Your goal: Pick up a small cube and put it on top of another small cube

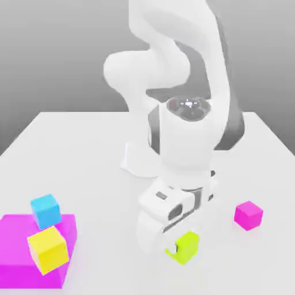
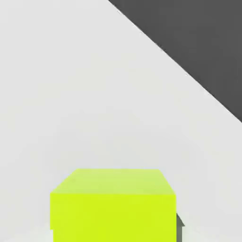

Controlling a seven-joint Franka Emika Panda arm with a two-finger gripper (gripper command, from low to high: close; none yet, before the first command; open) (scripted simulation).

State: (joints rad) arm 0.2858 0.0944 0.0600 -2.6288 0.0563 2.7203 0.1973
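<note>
The small lime yellow-green cube (image 1: 187,248) rests on the white table (image 1: 86,161) near the front, right under my lowered white hand. The hand covers the cube's side towards the exterior view's left. My gripper (image 1: 174,249) sits down at the cube and is shut on it. In the hand view the same lime cube (image 2: 113,205) is very close, with bare table behind it. A small cyan cube (image 1: 45,210) stands at the far left, at the back edge of a large magenta block (image 1: 23,253).
A larger pure-yellow cube (image 1: 49,249) sits on or against the magenta block at the exterior view's left. A small magenta cube (image 1: 248,215) lies to the right of my hand. The arm's white base (image 1: 138,161) stands mid-table behind the hand.
</note>
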